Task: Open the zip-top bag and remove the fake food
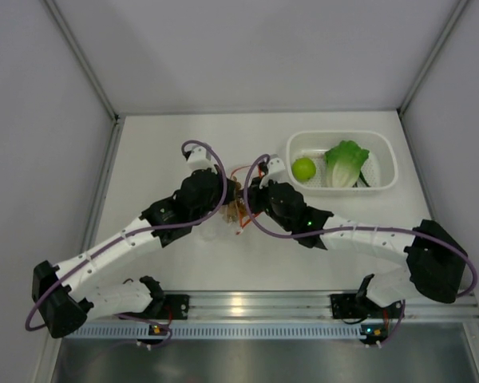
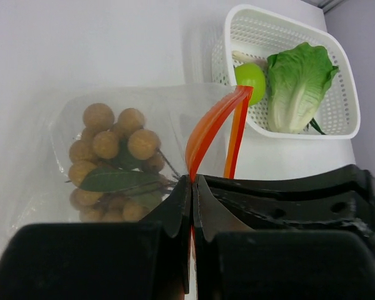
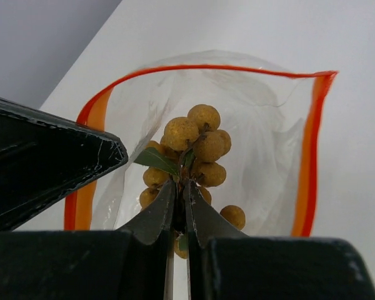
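The left fingers [image 2: 172, 212] are clamping shut on the zip-top bag [image 2: 175, 109] rim, mid-table. The right fingers [image 3: 151, 217] are gripping the brown cluster [image 3: 197, 140] stem inside, fully closed. The lime [image 1: 303, 168] and lettuce [image 1: 346, 162] are lying in the basket [image 1: 339, 134]. The next move is calling for a straight withdrawal of the cluster.

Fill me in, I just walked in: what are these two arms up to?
Both arms meet mid-table over the zip-top bag. The left hand pinches its orange zip strip, holding the mouth open. The right hand appears shut on the stem of the brown cluster, which sits inside the bag. The lime-green fruit and lettuce already lie in the white basket.
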You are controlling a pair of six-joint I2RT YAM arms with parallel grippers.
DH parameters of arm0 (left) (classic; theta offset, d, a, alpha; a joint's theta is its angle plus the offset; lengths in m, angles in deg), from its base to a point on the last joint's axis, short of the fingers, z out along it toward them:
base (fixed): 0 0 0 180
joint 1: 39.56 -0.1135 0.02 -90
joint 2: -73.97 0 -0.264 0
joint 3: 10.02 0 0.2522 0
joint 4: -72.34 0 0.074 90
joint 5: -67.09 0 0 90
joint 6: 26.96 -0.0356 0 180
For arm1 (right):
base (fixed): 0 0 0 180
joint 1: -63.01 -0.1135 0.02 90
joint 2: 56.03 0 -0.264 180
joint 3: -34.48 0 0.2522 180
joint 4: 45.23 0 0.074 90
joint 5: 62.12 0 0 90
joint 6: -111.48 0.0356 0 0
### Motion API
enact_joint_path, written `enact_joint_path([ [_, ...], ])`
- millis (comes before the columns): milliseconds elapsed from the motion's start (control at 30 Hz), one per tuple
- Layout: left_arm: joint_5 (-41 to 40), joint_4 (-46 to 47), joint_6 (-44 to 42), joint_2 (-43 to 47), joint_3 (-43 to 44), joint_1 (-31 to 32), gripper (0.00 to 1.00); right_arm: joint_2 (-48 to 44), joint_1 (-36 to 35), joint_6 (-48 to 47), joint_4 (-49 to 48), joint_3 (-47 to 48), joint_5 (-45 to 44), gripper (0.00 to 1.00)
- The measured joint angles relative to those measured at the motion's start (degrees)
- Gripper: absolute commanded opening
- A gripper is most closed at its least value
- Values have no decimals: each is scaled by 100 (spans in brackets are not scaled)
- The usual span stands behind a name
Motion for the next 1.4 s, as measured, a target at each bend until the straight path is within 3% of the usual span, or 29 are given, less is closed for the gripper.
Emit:
enact_joint_path([
  [500, -566, -90, -411, 15, -74, 0, 0, -955, -2, 39, 1014, 4, -46, 0],
  [1400, -791, -116, -612, 26, -74, 0, 0, -2092, 44, 136, 1628, 431, -560, 0],
])
